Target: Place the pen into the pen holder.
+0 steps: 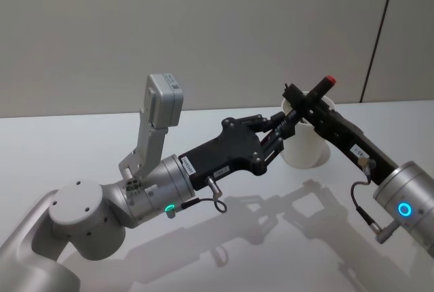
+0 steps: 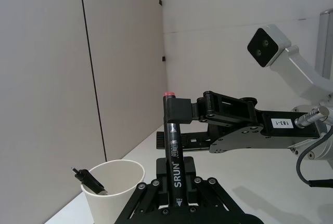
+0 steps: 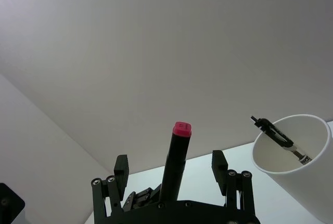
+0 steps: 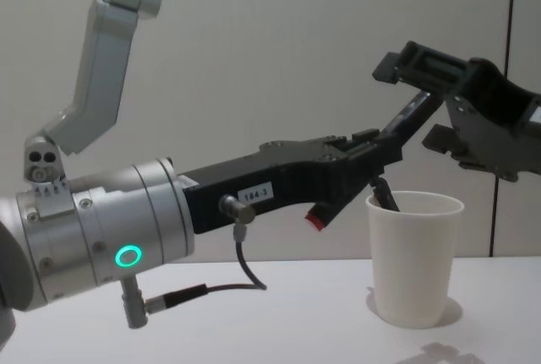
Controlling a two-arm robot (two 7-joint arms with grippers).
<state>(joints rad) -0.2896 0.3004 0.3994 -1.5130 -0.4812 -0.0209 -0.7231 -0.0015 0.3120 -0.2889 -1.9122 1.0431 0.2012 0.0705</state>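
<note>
On the left, we see the left arm reaching across the white counter [image 1: 81,143] toward the right. Its left tool [image 1: 279,129] is pressed together on the black pen [image 1: 315,92], pinching the barrel low down. In the left wrist view the barrel runs up from between the fingers to a red end. In the chest view a short red-tipped stub pokes out below the grip, hanging in the air just left of the cup's rim.

Further right, the pen slants up over the pen holder [image 1: 305,150], a white paper cup standing upright on the counter. A second pen [image 3: 278,136] already leans inside it against the rim.

On the far right, the right tool [image 3: 170,159] sits above the cup with its fingers spread wide, one on either side of the pen's upper end, with a gap on each side. We see bare counter all round the cup and a plain wall behind
</note>
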